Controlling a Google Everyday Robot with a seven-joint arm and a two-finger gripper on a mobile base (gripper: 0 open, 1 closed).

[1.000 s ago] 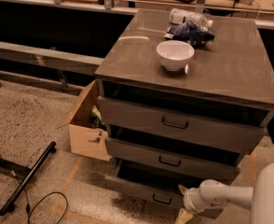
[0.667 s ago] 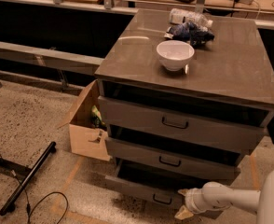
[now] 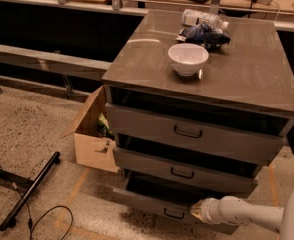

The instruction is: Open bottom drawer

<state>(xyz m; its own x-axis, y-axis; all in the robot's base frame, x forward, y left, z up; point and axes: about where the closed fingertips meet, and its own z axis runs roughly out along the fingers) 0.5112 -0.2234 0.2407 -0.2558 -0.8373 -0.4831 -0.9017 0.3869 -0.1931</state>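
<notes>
The grey cabinet (image 3: 247,74) has three wide drawers. The bottom drawer (image 3: 142,201) is the lowest; it stands pulled out a little, with a dark gap above its slim front panel. Its small dark loop handle (image 3: 173,214) sits at the panel's centre. My gripper (image 3: 198,212) is at the end of the white arm that reaches in from the lower right. It is at the bottom drawer's front, just right of the handle and at about the same height. The middle drawer (image 3: 182,170) and top drawer (image 3: 187,131) sit above it.
A white bowl (image 3: 188,59) and a blue bag with a plastic bottle (image 3: 203,29) are on the cabinet top. An open cardboard box (image 3: 92,139) stands on the floor left of the cabinet. A black bar and cables (image 3: 29,191) lie at the lower left.
My gripper has edged slightly to the right along the bottom drawer's front. The drawers and other objects look unchanged.
</notes>
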